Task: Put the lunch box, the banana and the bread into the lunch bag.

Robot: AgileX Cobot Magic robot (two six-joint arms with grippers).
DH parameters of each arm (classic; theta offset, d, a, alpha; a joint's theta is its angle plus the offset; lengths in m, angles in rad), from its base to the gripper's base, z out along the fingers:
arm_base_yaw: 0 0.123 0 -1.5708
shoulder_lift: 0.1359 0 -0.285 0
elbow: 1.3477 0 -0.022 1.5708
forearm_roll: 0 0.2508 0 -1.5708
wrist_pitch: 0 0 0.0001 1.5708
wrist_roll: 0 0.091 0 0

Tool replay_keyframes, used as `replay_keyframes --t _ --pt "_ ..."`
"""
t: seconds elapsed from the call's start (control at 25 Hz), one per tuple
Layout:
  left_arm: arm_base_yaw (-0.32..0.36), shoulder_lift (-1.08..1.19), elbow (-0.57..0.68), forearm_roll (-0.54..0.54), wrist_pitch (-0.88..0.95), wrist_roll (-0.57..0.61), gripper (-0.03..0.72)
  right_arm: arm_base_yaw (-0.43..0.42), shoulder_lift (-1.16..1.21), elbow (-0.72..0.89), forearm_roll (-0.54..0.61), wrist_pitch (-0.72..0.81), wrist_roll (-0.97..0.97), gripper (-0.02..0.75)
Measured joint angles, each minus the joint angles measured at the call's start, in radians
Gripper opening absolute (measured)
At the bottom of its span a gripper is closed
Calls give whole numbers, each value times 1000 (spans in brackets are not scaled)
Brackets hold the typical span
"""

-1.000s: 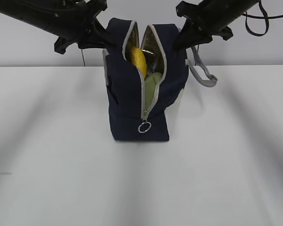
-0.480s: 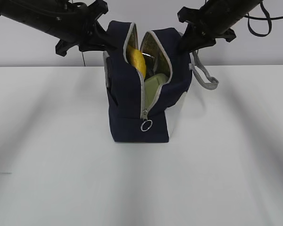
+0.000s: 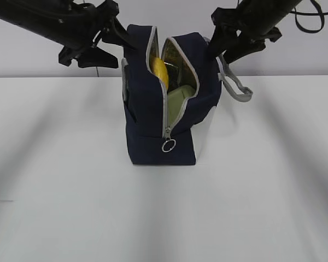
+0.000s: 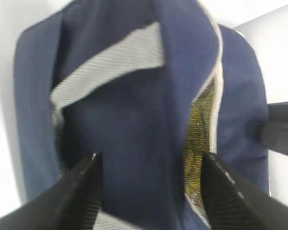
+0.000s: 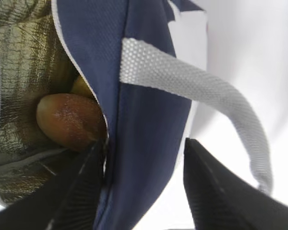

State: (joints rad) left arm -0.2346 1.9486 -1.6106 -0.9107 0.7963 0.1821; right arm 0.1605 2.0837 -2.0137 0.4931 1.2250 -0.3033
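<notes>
Item: lunch bag (image 3: 153,117), soft, limp fabric. I am spreading both grippers (image 4: 149,191) (image 5: 144,187) wide astride its side walls, gripping nothing; the stiffer zipper rim looks the better hold.

The lunch bag (image 3: 153,117) is navy-blue fabric with a white panel (image 3: 204,128) at its lower corner. Its zipper (image 3: 165,109) is grey, with a silver ring pull (image 3: 168,146). The strap handle (image 3: 236,84) is grey with a woven ribbed texture. The lining (image 5: 24,62) is metallic foil, silver with a golden sheen and a crinkled pattern. Inside the bag, the banana (image 3: 160,70) is yellow, the lunch box (image 3: 176,101) shows a sage-green lid, and the bread (image 5: 69,120) is glossy golden-brown. Both arms are black: the left gripper (image 4: 149,191) and right gripper (image 5: 144,187) have matte black fingers. The table (image 3: 164,207) is white; the wall (image 3: 22,54) is light grey.
</notes>
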Motion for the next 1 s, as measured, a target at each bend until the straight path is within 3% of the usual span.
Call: replay_keyframes --t 0.2,0.52,0.8,1.0 --pt "46 -74 0 50 49 0 487 0 -76 -27 -49 7 0 430" --pt "57 -227 0 175 240 -2 487 0 -241 11 -81 19 3 430" --pt "57 -313 -1 238 355 -22 487 0 -464 242 -39 12 -38 430" --pt "55 -353 -1 258 414 -24 487 36 -621 503 -3 -217 -128 430"
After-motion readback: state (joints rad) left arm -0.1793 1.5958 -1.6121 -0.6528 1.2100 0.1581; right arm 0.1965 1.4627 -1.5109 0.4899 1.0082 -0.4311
